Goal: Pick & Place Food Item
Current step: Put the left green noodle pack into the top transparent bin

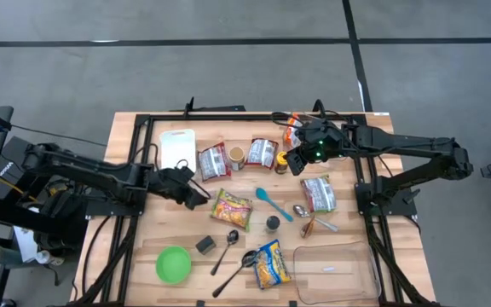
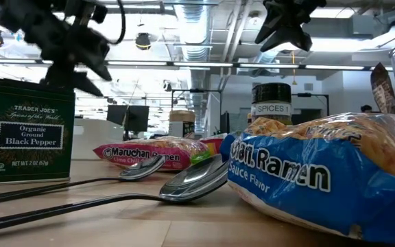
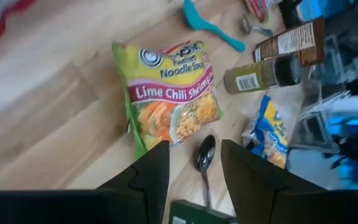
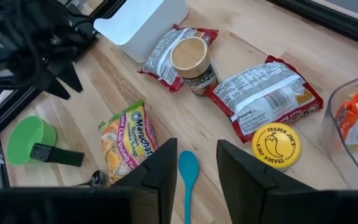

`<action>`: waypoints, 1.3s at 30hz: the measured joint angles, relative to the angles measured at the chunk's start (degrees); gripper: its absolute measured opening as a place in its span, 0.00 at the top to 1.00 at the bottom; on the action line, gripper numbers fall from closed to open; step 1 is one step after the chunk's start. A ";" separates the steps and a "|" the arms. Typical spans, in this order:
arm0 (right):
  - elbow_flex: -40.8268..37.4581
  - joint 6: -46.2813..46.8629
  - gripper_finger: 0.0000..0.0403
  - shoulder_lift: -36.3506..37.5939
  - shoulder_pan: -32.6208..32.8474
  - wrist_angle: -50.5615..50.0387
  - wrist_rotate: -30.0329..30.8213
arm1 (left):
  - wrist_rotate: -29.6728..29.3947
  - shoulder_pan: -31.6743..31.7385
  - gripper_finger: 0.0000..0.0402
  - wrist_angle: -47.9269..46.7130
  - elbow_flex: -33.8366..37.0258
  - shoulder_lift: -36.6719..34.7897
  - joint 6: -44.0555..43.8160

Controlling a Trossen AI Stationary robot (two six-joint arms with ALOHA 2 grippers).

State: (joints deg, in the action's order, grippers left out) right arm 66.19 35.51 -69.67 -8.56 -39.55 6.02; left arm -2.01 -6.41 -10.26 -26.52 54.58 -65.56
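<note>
Wooden table (image 1: 126, 256): Lime Chili Shrimp noodle pack (image 3: 166, 96) lies just ahead of left gripper (image 3: 194, 171), fingers apart, empty.

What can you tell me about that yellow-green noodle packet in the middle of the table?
The Lime Chili Shrimp noodle packet is a glossy plastic pouch, yellow-green with a pink band and a noodle picture. It looks sealed and lies flat, face up, on the wooden table, slightly askew, nothing touching it. A black spoon lies just beyond one corner.
</note>
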 joint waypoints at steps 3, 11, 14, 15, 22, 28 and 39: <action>0.00 0.00 0.73 0.00 -0.02 0.25 0.00 | 0.28 -0.06 0.65 2.03 3.17 -0.42 -1.88; 0.00 0.00 0.73 0.00 -0.02 0.54 0.00 | 2.68 -0.25 0.65 5.55 4.57 3.70 -0.09; 0.00 0.00 0.73 0.00 -0.02 1.25 0.00 | 2.96 -0.55 0.65 8.44 4.57 7.12 0.63; 0.00 0.00 0.73 0.00 -0.02 1.33 0.00 | 3.12 -0.65 0.65 9.61 4.57 8.47 0.67; 0.00 0.00 0.73 0.00 -0.02 1.44 0.00 | 3.88 -0.68 0.65 14.09 4.57 16.19 0.79; 0.00 0.01 0.73 0.00 -0.02 1.44 0.00 | 3.86 -0.68 0.65 20.75 4.54 21.03 0.81; 0.00 0.02 0.73 0.00 -0.02 1.44 0.00 | 2.02 -0.68 0.65 22.20 4.54 23.90 1.05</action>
State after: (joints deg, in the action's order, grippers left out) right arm 66.19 35.53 -69.67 -8.58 -38.11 6.02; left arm 0.01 -7.09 11.94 -21.98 78.48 -64.51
